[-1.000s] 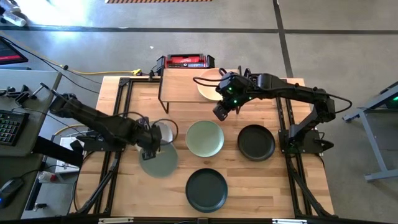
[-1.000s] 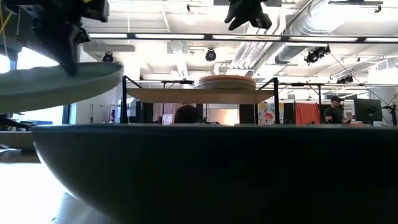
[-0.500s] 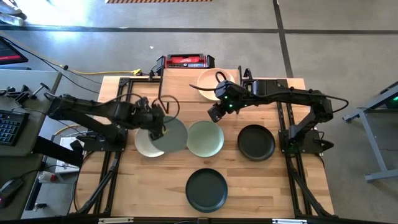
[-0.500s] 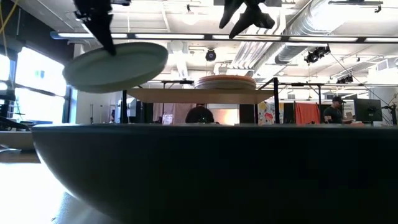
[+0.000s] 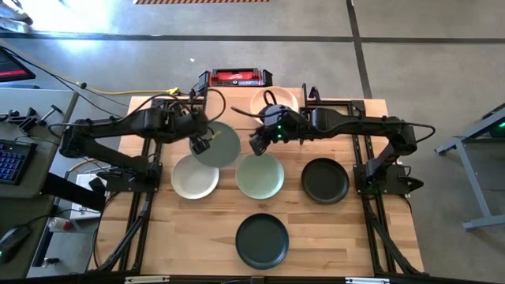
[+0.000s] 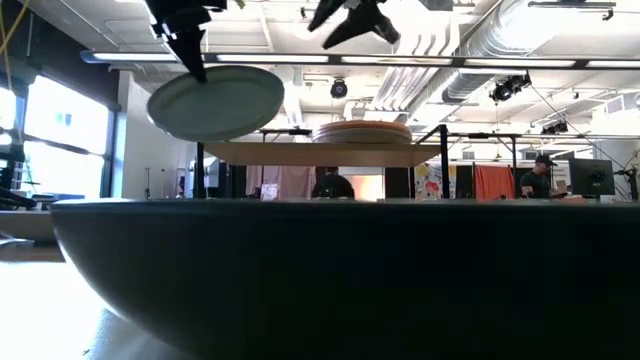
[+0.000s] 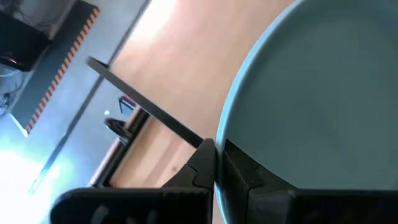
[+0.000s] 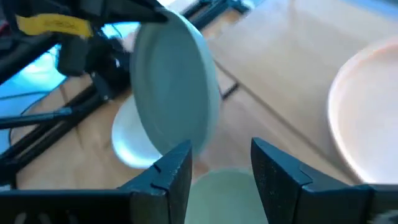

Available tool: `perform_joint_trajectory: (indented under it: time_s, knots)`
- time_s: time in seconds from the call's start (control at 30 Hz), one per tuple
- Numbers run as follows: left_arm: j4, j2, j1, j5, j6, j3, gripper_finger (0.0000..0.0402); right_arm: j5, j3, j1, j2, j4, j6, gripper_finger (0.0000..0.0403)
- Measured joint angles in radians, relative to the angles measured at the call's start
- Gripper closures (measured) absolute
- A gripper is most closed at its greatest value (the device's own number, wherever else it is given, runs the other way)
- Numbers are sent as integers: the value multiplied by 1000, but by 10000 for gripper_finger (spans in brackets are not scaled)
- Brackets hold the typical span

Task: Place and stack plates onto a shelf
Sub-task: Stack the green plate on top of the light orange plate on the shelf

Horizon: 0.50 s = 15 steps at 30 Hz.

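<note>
My left gripper (image 5: 200, 143) is shut on a sage-green plate (image 5: 218, 144), carried in the air over the near-left part of the light-wood shelf (image 5: 235, 110). In the low view the plate (image 6: 215, 102) hangs just above the shelf board (image 6: 320, 153). A stack of peach plates (image 5: 278, 101) rests flat on the shelf's right part. My right gripper (image 5: 256, 143) is open, in the air just right of the held plate and holding nothing. On the table lie a white plate (image 5: 195, 177), a sage plate (image 5: 260, 175) and two black plates (image 5: 324, 180) (image 5: 262, 241). My left gripper pinches the plate's rim (image 7: 221, 144) at its left edge between the two fingers (image 7: 202, 163), one on the upper face and one underneath. The fingers reach in from the table's left, pointing slantwise down. The plate is lifted clear and a little tilted.
The shelf's left half (image 5: 225, 104) is bare wood. A red and black box (image 5: 237, 77) sits at the table's far edge behind the shelf. In the low view the near black plate (image 6: 340, 280) fills the foreground. My right gripper (image 8: 217, 169) is close to the held plate (image 8: 177, 81).
My left gripper has carried the green plate up and from the table's near-left area toward the far edge and the shelf, uncovering the white plate. My right gripper has moved left from beside the peach stack toward the held plate, staying open.
</note>
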Motion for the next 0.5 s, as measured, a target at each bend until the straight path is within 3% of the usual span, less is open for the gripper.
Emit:
perform_joint_trajectory:
  time_s: [0.23,0.5]
  knots:
    - [101,0,28,-4,54,0,401,150,0,21,33,58,-77,256]
    - [201,0,28,-16,79,0,400,186,0,21,49,80,-93,256]
